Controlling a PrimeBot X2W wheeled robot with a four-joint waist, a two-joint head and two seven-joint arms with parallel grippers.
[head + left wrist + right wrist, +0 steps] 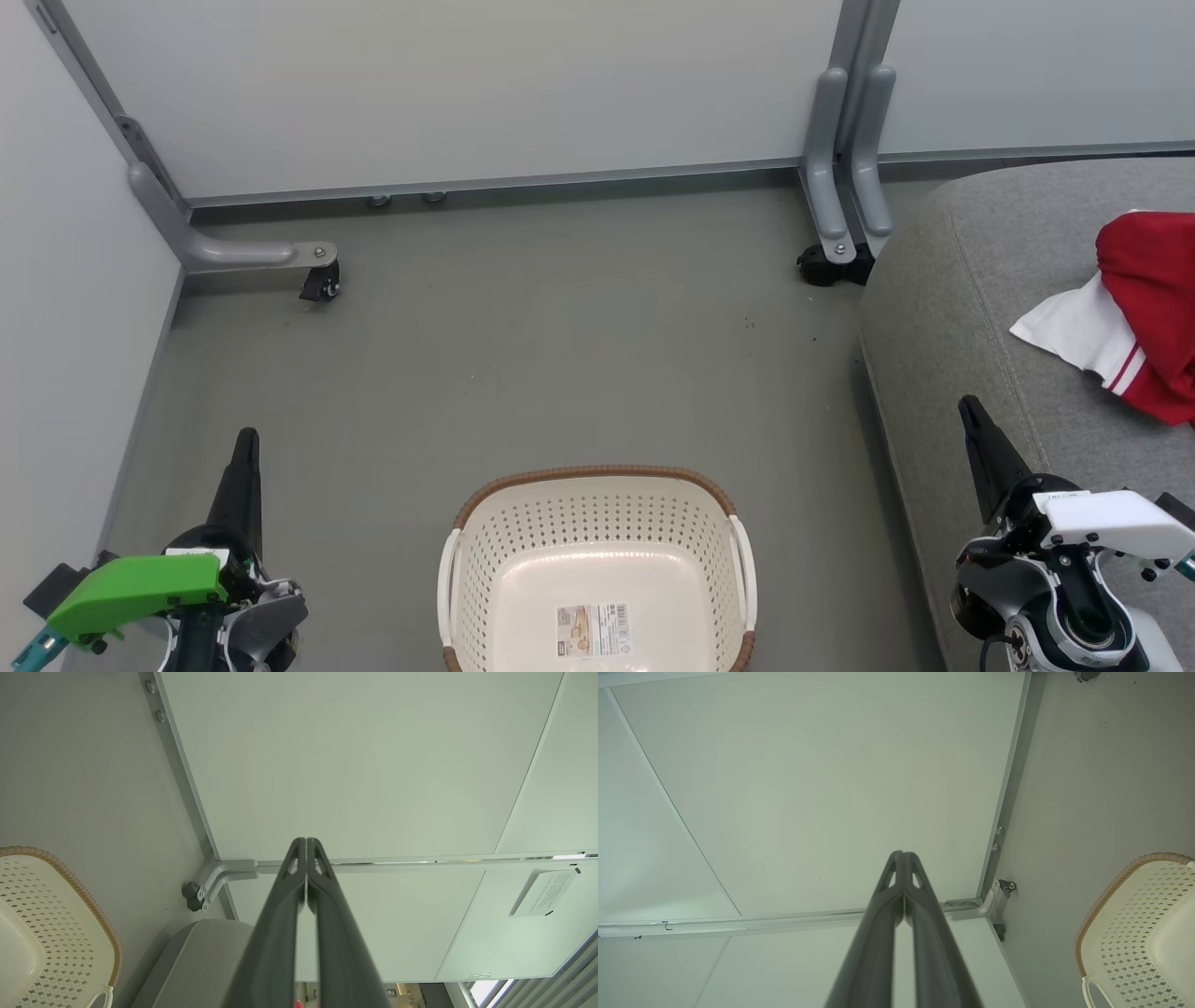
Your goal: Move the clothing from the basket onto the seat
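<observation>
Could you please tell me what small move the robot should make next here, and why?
Probably just tilt the head down a little to check the near end of the basket, which is cut off. What shows of it is bare apart from a label, the clothing lies on the seat, and the left gripper and right gripper are shut on nothing, so the job looks done.

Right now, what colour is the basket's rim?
Brown, woven-look, atop the cream perforated basket; clearest in the head view.
</observation>
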